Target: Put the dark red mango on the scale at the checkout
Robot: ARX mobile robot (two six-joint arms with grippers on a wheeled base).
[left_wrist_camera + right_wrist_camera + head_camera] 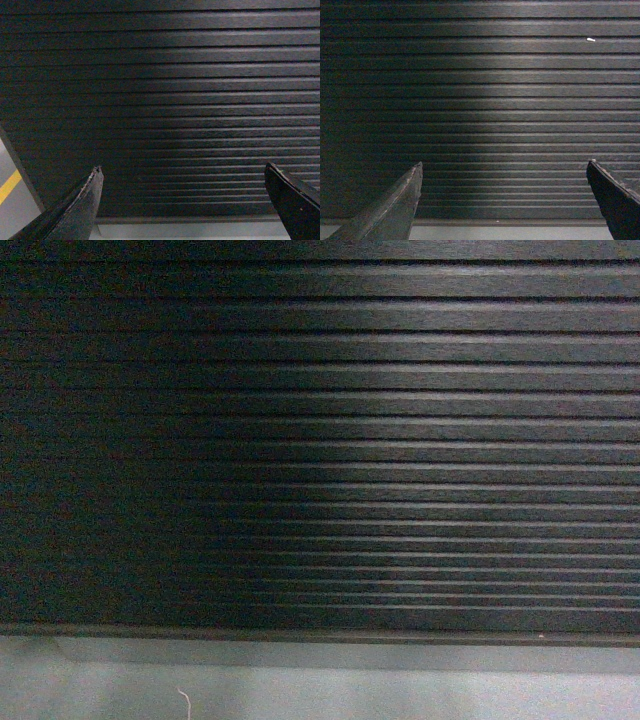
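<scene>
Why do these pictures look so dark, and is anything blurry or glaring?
Head view: the ribbed front of the checkout fills the frame, dim on the left, softly lit centre-right, slightly grainy. Left wrist view: the ribs look sharp, while the open left tool sits dark at the bottom edge. Right wrist view: a soft patch of light mid-frame, no harsh glare; the open right tool is a dark silhouette.

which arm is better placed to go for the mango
Neither, as far as these views show. The left gripper and right gripper are both open and empty, facing the checkout ribbed front. No mango or scale is in view.
</scene>
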